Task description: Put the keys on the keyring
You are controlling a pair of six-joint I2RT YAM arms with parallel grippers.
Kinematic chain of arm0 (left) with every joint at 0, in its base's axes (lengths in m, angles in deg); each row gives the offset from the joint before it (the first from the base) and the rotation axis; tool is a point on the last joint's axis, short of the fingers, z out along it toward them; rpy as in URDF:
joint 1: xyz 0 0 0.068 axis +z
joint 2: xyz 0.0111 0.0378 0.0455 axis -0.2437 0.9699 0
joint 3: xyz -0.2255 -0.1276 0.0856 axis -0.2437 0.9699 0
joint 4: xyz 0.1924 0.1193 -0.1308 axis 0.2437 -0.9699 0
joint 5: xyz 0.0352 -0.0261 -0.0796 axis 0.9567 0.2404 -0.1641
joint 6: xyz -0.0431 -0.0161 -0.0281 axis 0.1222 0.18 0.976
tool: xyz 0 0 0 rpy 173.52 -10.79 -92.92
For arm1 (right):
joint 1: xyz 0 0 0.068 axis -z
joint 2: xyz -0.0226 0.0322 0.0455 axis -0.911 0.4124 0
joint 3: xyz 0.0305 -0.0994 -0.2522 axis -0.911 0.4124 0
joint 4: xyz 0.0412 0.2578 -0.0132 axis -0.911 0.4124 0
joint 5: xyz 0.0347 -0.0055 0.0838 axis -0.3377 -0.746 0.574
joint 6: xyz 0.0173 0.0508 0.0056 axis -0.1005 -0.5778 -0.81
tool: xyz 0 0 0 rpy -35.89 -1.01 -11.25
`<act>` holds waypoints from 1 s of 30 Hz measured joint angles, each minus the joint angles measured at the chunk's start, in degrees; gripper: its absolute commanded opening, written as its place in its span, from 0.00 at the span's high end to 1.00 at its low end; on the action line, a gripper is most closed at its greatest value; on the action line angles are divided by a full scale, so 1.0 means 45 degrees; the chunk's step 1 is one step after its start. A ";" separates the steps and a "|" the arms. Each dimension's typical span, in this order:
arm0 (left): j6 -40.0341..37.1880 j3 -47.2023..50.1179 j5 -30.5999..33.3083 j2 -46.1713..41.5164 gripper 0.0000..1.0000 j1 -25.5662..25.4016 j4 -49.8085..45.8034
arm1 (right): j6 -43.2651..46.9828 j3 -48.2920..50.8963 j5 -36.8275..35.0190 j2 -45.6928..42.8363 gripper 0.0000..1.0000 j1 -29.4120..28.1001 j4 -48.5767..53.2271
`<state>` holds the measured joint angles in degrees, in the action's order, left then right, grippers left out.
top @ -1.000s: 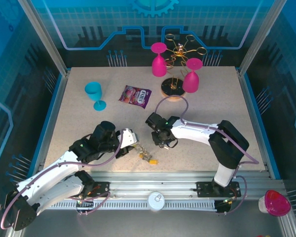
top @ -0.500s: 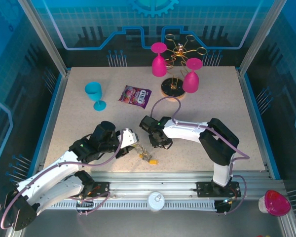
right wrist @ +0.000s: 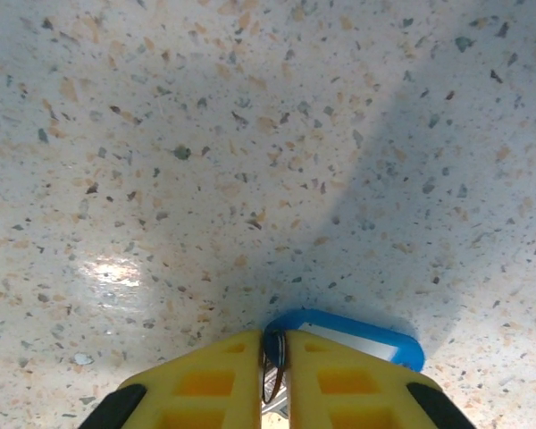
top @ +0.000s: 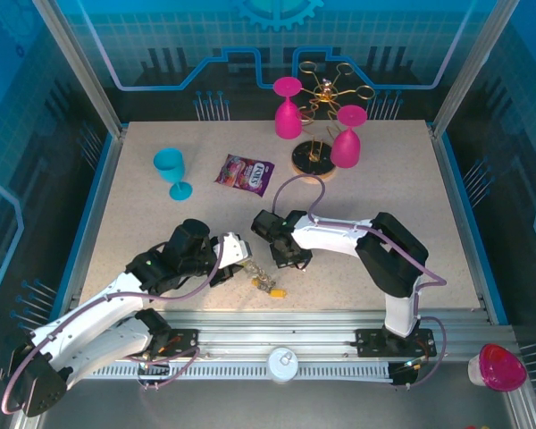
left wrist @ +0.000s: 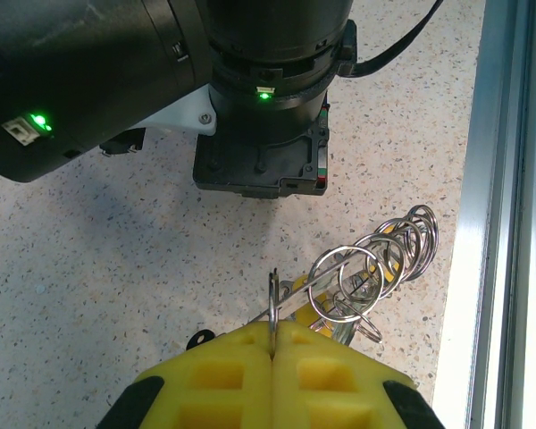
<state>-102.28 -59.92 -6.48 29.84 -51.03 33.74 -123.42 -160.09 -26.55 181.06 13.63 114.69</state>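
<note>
My left gripper (top: 241, 261) (left wrist: 274, 332) is shut on the keyring (left wrist: 273, 299), a thin grey ring seen edge-on between the yellow pads. Several small split rings (left wrist: 380, 264) hang along it, over a yellow tag (left wrist: 296, 289). In the top view the bunch of keys (top: 267, 284) lies just right of that gripper. My right gripper (top: 284, 255) (right wrist: 273, 357) is shut on a small ring carrying a blue tag (right wrist: 357, 334), low over the table. Its black body (left wrist: 261, 165) faces the left gripper at close range. The key blade itself is hidden.
A teal goblet (top: 171, 172) stands at the left and a snack packet (top: 246, 172) lies behind the grippers. Two pink goblets (top: 288, 107) (top: 347, 136) flank the gold wire rack's wooden base (top: 309, 164). The metal rail (left wrist: 505, 223) borders the table's near edge.
The right arm has moved only slightly, keeping its gripper with the blue-tagged ring close to the left gripper. The left arm and the keyring have stayed put.
</note>
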 measured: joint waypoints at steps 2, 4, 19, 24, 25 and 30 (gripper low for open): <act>0.0000 0.0000 0.0000 0.0000 1.00 0.0000 0.0000 | 0.0005 -0.0005 -0.0092 0.0000 0.91 -0.0015 0.0034; 0.0000 0.0000 0.0000 0.0000 1.00 0.0000 0.0000 | 0.0005 -0.0024 -0.0180 0.0000 0.96 -0.0019 0.0034; 0.0000 0.0000 0.0000 0.0155 1.00 0.0000 0.0015 | 0.1025 0.0787 0.0223 -0.1336 1.00 0.0015 -0.0699; 0.0000 0.0000 0.0000 0.0228 1.00 0.0005 0.0097 | 0.1350 0.1175 0.0806 -0.1409 0.88 0.0238 -0.0879; 0.0000 0.0000 0.0000 0.0243 1.00 0.0000 0.0102 | 0.1409 0.1175 0.0855 -0.1399 0.87 0.0272 -0.0889; -0.0005 0.0000 0.0000 0.0243 1.00 0.0005 0.0102 | 0.1481 0.1171 0.1103 -0.1341 0.83 0.0321 -0.0908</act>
<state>-102.31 -59.92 -6.48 30.93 -51.01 34.20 -116.75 -154.83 -21.59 175.03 15.08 110.60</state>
